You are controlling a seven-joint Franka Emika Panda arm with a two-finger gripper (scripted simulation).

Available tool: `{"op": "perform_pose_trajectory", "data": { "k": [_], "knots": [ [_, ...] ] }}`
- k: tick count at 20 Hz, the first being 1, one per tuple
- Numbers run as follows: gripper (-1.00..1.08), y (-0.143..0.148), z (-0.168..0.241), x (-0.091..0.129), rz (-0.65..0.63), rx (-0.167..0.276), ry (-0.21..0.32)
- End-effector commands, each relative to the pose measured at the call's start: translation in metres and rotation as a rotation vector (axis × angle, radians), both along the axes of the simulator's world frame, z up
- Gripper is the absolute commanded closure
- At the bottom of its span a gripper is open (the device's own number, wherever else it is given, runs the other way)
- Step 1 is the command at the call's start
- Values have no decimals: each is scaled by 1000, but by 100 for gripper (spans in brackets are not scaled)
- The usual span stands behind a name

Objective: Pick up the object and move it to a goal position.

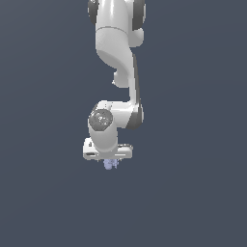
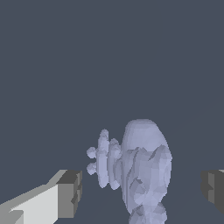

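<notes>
Gripper (image 2: 142,190) fingers (image 2: 68,194) stand wide, straddling the lavender lumpy object (image 2: 140,173), which lies between them, apparently untouched; its long axis runs up and down the wrist view.

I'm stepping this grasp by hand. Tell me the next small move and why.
Probably close the claw on the lavender object. In the wrist view the two dark pads stand apart on either side of the object with gaps to it, so the jaws look open and roughly centred. In the exterior view the object sits just below the claw.
</notes>
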State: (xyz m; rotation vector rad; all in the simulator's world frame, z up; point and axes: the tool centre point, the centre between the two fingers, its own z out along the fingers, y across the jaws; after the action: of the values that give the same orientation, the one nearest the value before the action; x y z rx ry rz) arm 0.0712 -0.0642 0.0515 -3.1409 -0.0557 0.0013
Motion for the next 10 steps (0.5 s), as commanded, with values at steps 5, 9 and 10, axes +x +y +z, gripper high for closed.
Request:
{"op": "perform_pose_trajectory", "data": {
  "k": [5, 9, 10],
  "knots": [
    [-92, 0, -13, 1, 0, 0, -1],
    [108, 0, -12, 2, 0, 0, -1],
    [108, 0, -12, 2, 0, 0, -1]
  ]
}}
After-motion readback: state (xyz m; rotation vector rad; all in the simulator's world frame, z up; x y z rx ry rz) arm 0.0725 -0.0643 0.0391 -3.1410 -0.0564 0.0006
